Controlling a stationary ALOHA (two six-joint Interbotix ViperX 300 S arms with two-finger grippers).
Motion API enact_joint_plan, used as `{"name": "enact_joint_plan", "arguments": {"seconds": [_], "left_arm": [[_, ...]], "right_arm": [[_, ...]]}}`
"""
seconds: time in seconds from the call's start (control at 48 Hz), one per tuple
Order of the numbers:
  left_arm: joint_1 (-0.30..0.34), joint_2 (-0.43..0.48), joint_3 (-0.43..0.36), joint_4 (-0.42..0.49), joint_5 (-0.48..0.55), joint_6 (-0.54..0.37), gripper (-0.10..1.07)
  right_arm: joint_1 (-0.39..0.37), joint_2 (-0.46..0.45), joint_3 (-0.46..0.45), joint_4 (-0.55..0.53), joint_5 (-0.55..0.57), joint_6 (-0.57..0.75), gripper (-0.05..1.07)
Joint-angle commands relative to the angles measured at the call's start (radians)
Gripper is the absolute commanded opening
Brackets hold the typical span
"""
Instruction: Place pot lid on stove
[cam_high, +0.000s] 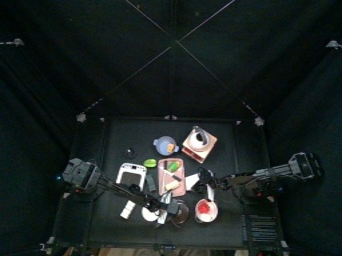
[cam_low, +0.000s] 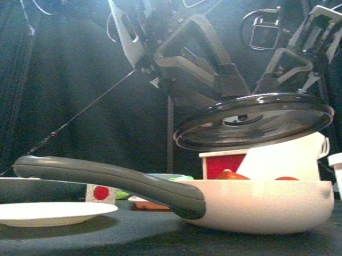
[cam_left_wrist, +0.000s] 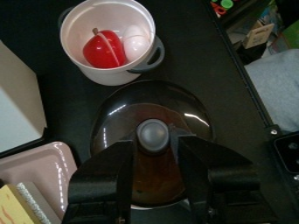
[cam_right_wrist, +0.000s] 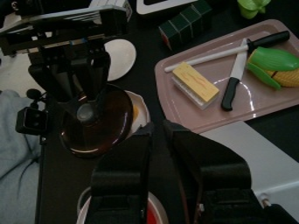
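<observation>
The left pincer (cam_left_wrist: 149, 162) holds the glass pot lid (cam_low: 254, 117) by its knob, jaws closed on either side of it, the lid tilted in the air above the white pot (cam_low: 261, 205), which holds something red. The lid's grey knob (cam_left_wrist: 153, 132) sits between the jaws. The right pincer (cam_right_wrist: 149, 144) hovers close beside the lid; I cannot tell how its jaws stand. A pink tray (cam_right_wrist: 239, 118) with a knife (cam_right_wrist: 242, 63) lies on the tabletop (cam_low: 160, 240).

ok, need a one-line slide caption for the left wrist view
Left gripper holding the glass pot lid by its knob above the table, beside a white pot containing a red item.
</observation>
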Motion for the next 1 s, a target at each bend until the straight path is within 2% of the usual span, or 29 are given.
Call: {"name": "enact_joint_plan", "arguments": {"seconds": [0.0,0.167,0.354,0.792,0.979], "left_arm": [[0.002,-0.034,-0.015,0.0,-0.003,-0.002,0.69],[0.002,-0.055,-0.006,-0.002,0.008,0.0,0.69],[-0.006,-0.107,0.032,-0.012,0.084,-0.006,0.69],[-0.117,-0.262,0.118,-0.014,0.436,-0.017,0.69],[-0.13,-0.302,0.143,-0.02,0.535,-0.06,0.69]], "right_arm": [[0.002,-0.014,-0.015,0.002,-0.005,0.0,0.61],[0.002,-0.014,-0.015,0.002,-0.005,-0.002,0.61],[0.002,-0.012,-0.015,0.002,-0.005,0.0,0.61],[0.002,-0.009,-0.017,0.002,-0.005,0.0,0.61],[0.002,-0.008,-0.017,0.002,-0.005,-0.002,0.61]]}}
